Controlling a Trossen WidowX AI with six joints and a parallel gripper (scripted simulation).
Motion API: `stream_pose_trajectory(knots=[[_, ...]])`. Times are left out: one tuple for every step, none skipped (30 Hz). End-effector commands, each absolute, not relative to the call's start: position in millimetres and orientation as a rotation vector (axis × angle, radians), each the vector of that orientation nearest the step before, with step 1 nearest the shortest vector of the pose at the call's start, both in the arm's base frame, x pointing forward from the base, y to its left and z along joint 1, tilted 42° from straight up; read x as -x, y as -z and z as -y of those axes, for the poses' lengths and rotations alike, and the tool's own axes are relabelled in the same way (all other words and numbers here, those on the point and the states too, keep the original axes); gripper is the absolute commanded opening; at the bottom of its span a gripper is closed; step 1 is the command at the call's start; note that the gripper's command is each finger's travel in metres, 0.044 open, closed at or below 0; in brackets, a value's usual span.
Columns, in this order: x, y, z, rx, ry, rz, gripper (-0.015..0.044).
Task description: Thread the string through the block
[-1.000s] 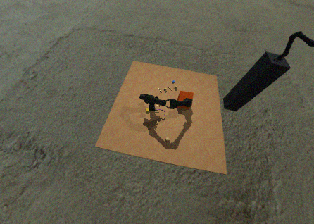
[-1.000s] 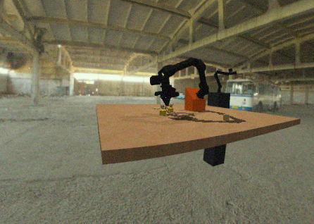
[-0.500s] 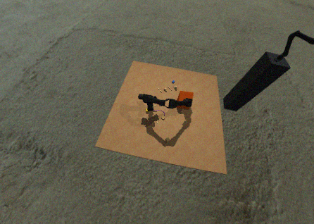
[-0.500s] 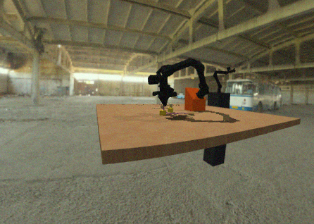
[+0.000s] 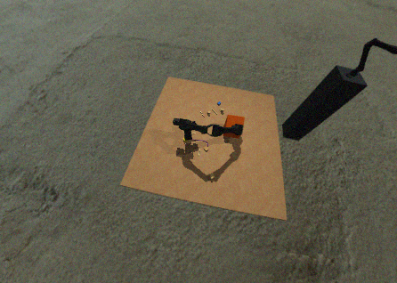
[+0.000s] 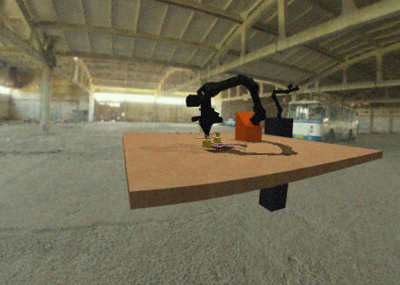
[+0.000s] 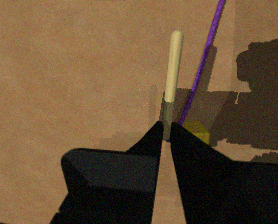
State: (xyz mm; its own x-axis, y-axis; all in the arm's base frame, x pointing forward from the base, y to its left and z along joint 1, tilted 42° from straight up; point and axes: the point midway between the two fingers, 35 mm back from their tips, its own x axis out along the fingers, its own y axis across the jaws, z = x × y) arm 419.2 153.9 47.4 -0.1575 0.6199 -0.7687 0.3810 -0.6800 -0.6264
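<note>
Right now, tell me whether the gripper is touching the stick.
Touching. In the wrist view the gripper is closed on the near end of the stick, which pokes out from between its fingertips.

Table (image 5: 249, 187) with block (image 5: 234, 120), string (image 5: 204, 141)

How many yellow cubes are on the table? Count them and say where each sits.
2. Both sit on the table below the pincer gripping the stick: one cube nearer the exterior camera, one just right and behind it. The arm may hide others.
</note>
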Motion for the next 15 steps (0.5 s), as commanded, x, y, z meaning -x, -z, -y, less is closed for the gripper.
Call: stream_pose_trajectory(knots=[[-426.4, -51.4, -154.2, 1.921, -1.918, 1.151, 0.0], [-427.6, -51.6, -154.4, 1.922, -1.915, 1.151, 0.0], [-428.8, -51.7, -154.7, 1.924, -1.913, 1.15, 0.0], [-430.0, -51.9, -154.9, 1.925, -1.91, 1.15, 0.0], [-431.3, -52.0, -155.1, 1.927, -1.907, 1.149, 0.0], [-432.5, -52.2, -155.4, 1.928, -1.905, 1.148, 0.0], [-433.7, -52.3, -155.6, 1.93, -1.902, 1.148, 0.0], [-434.9, -52.5, -155.8, 1.931, -1.9, 1.147, 0.0], [-436.1, -52.6, -156.1, 1.933, -1.897, 1.147, 0.0], [-437.2, -52.8, -156.3, 1.934, -1.894, 1.146, 0.0], [-438.4, -53.0, -156.5, 1.935, -1.892, 1.146, 0.0], [-439.6, -53.1, -156.8, 1.937, -1.889, 1.145, 0.0], [-440.8, -53.3, -157.0, 1.938, -1.886, 1.144, 0.0], [-442.0, -53.4, -157.2, 1.94, -1.883, 1.144, 0.0], [-443.2, -53.6, -157.5, 1.941, -1.881, 1.143, 0.0]])
